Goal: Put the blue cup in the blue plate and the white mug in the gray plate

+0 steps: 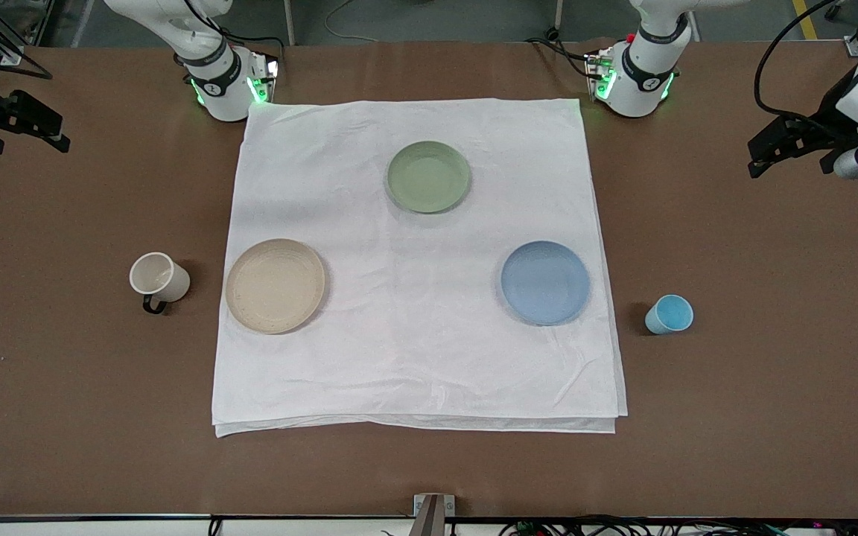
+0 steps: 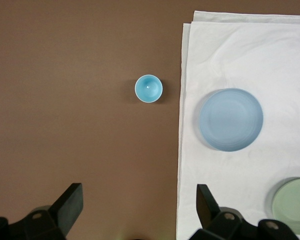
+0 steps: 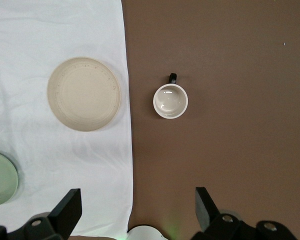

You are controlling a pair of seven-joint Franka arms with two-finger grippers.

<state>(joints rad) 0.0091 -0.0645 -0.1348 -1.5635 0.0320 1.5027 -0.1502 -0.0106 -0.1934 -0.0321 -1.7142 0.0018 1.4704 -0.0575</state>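
The white mug (image 1: 159, 278) stands upright on the bare brown table, beside the gray plate (image 1: 275, 286), toward the right arm's end. Its black handle points toward the front camera. The blue cup (image 1: 669, 314) stands upright on the bare table beside the blue plate (image 1: 545, 283), toward the left arm's end. Both plates lie empty on the white cloth (image 1: 414, 342). My right gripper (image 3: 137, 207) is open and empty, high over the table's right-arm end (image 1: 45, 130); its view shows the mug (image 3: 170, 101) and gray plate (image 3: 84, 94). My left gripper (image 2: 138, 205) is open and empty, high over the left-arm end (image 1: 764, 152); its view shows the cup (image 2: 148, 88) and blue plate (image 2: 231, 120).
An empty green plate (image 1: 428, 176) lies on the cloth nearer the robots' bases than the other two plates. The cloth's edge toward the front camera is folded double. The arms' white bases (image 1: 224, 85) stand just off the cloth's corners.
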